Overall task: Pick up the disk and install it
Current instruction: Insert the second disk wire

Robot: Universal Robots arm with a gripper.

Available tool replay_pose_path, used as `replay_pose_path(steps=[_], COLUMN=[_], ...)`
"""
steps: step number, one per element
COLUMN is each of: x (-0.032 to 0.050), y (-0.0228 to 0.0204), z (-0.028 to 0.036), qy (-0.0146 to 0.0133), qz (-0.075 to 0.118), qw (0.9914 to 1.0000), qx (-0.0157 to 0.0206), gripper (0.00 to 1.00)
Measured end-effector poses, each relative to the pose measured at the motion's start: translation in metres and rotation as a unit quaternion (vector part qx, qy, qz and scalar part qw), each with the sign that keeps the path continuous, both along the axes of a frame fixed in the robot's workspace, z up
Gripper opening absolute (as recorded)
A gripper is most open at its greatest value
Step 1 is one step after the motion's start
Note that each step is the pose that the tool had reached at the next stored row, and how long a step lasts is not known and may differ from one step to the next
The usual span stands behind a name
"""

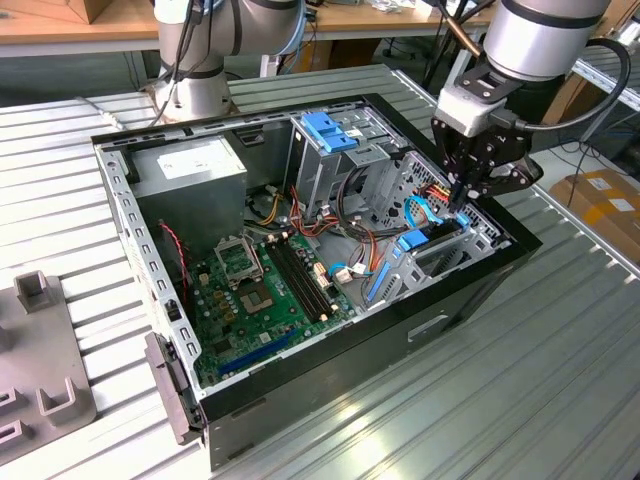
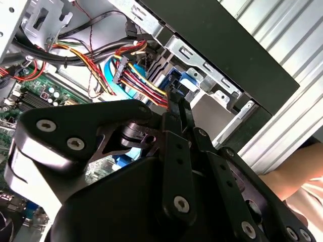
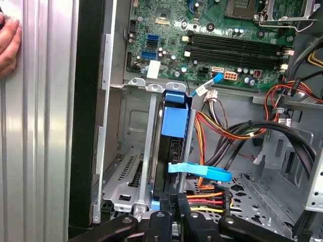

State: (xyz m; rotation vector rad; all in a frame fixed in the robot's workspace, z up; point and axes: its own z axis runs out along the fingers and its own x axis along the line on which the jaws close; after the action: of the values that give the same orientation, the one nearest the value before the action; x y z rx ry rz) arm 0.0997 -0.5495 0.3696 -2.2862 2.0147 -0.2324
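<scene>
While lowered into computer case [image 1: 330, 370] | gripper [image 1: 462, 208] closed, fingertips at disk [image 3: 174, 118] edge | disk seated upright in metal cage [image 3: 132, 194] | hand [image 3: 9, 43] on desk [image 1: 560, 400]

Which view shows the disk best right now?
The first wrist view: the disk stands on edge in the metal bay, its blue carrier and dark body visible. The exterior view shows a blue piece of it below the gripper; the second wrist view only a blue patch.
</scene>
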Motion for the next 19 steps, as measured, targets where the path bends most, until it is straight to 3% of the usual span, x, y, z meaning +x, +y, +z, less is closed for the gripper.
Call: replay_pose_path(steps=[1, 2, 3, 4, 5, 6, 13, 16, 19], x=[0.0001, 0.0, -0.0001, 0.0, 0.0, 0.0, 0.0004, 0.0005, 0.0006], y=[0.0001, 0.0001, 0.0, -0.0001, -0.0002, -0.0005, -0.0025, -0.0057, -0.0089], z=[0.0, -0.0001, -0.0002, -0.0002, -0.0003, -0.0003, -0.0012, -0.0021, -0.0077], qy=[0.0023, 0.0117, 0.0122, 0.0123, 0.0122, 0.0123, 0.0118, 0.0119, 0.0119], qz=[0.0, 0.0, 0.0, 0.0, 0.0, 0.0, -0.013, -0.013, -0.014], qw=[1.0, 0.99993, 0.99993, 0.99991, 0.99968, 0.99946, 0.99933, 0.99917, 0.99912], qx=[0.0, 0.0, 0.0, 0.0062, 0.0223, 0.0305, 0.0319, 0.0367, 0.0376], gripper=[0.16, 0.16, 0.16, 0.16, 0.16, 0.16, 0.16, 0.16, 0.16])
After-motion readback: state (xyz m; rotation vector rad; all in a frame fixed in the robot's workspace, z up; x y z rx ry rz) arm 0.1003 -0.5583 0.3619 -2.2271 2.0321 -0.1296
